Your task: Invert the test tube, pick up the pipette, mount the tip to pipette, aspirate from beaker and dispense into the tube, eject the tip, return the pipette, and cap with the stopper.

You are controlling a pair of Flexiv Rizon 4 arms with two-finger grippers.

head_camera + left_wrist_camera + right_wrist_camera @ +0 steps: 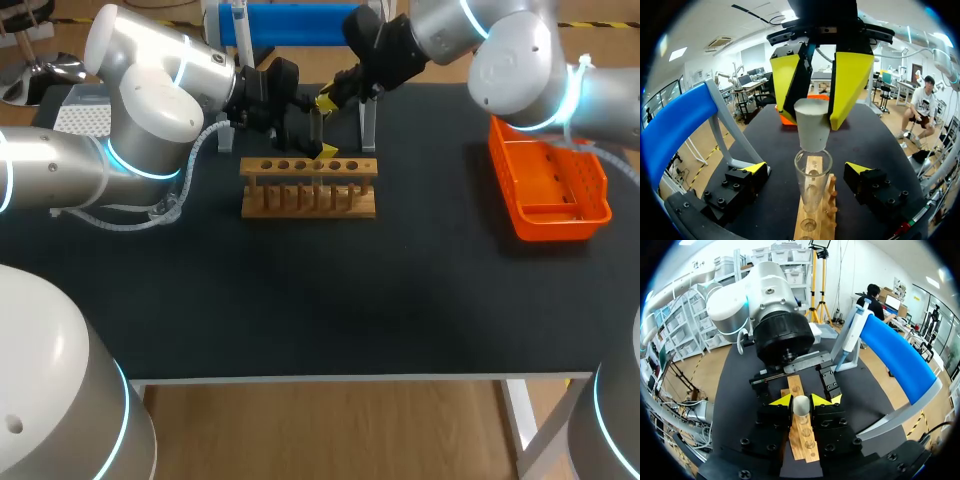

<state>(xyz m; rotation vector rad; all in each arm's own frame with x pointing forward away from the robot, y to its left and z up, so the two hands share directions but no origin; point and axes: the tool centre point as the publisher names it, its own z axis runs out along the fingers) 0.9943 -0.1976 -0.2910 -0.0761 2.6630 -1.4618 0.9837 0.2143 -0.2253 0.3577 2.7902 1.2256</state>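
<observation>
One wooden rack (pixel 308 200) near the black counter's (pixel 300 300) far edge, orange basket (pixel 530 222) by its right edge; right claw (pixel 802 401) clenches the stopper (pixel 811 130), left claw (pixel 807 170) released astride the test tube (pixel 813 190).

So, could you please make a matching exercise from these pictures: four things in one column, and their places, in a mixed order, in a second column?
Things:
1. stopper
2. test tube
3. pipette
4. orange basket

Places:
A. upright in the wooden rack
B. on the right side of the table
C. gripped between the right arm's fingers
D. on the blue stand

Pairs: 1-C, 2-A, 3-D, 4-B.
</observation>
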